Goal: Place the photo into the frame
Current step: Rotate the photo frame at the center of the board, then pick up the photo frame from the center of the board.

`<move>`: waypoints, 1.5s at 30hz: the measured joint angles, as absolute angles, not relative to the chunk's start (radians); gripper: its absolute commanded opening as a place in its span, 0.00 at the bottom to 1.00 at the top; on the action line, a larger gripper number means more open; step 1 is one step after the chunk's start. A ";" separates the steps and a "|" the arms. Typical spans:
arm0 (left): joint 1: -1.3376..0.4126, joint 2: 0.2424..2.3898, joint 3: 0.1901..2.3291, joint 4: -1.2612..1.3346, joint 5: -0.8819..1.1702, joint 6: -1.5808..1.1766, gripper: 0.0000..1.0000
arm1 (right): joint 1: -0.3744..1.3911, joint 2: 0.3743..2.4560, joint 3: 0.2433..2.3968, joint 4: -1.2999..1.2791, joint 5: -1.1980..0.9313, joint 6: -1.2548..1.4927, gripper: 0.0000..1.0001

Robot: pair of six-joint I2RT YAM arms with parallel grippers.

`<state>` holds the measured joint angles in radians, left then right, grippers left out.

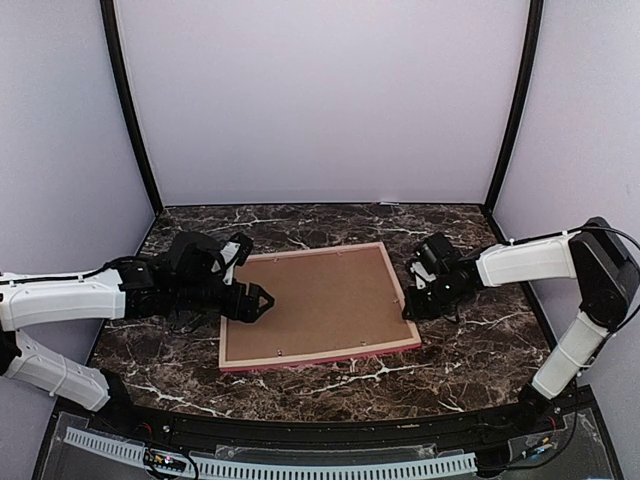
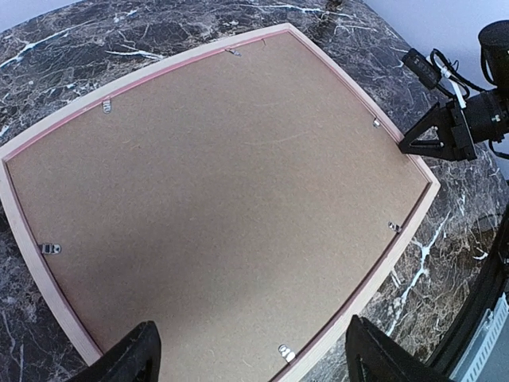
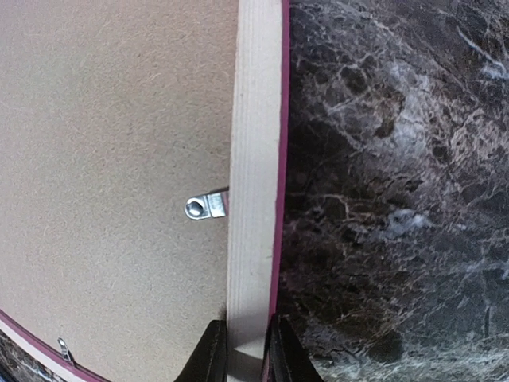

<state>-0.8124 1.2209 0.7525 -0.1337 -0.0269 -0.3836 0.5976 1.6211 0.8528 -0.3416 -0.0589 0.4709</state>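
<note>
Frame lies face-down approx. mid-table, slightly skewed. Brown backing board fills it, flush inside the rails. Small metal tabs sit along the inner edges; one shows in the R wrist view just beside the R rail.

L gripper: fingers spread wide, over the board just inside the L rail. They don't touch it. L wrist view has just the near part of the board between the two tips, w/ the frame rail running past them.

R gripper: at the R rail, lower half. Fingers narrow, one each side of the rail, pinching it: one tip on the board side, the other on the outer edge over marble.

Room: marble shows all round the frame. Thin strips at the back towards the wall and at the front, wider strip R. L side taken up by the L arm.
</note>
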 measured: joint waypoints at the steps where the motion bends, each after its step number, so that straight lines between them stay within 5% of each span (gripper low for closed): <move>1: -0.814 1.222 0.751 -0.134 -0.027 -0.382 0.83 | 0.593 1.628 0.860 -0.342 -0.059 0.465 0.24; 7: -0.817 1.243 0.751 -0.128 -0.028 -0.380 0.83 | 0.580 1.642 0.874 -0.345 -0.052 0.442 0.38; 15: -0.819 1.283 0.751 -0.128 -0.054 -0.374 0.83 | 0.587 1.610 0.826 -0.311 -0.050 0.450 0.40; 34: -0.973 1.390 0.797 -0.117 -0.129 -0.256 0.79 | 0.577 1.618 0.864 -0.352 -0.060 0.431 0.00; 45: -1.288 1.696 1.058 -0.190 -0.409 -0.071 0.83 | 0.539 1.585 1.002 -0.553 -0.097 0.374 0.00</move>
<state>-1.2884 1.6962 1.0584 -0.1898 -0.4091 -0.0711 0.5388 1.5848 1.0019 -0.5533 -0.0967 0.3740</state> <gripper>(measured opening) 0.824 0.153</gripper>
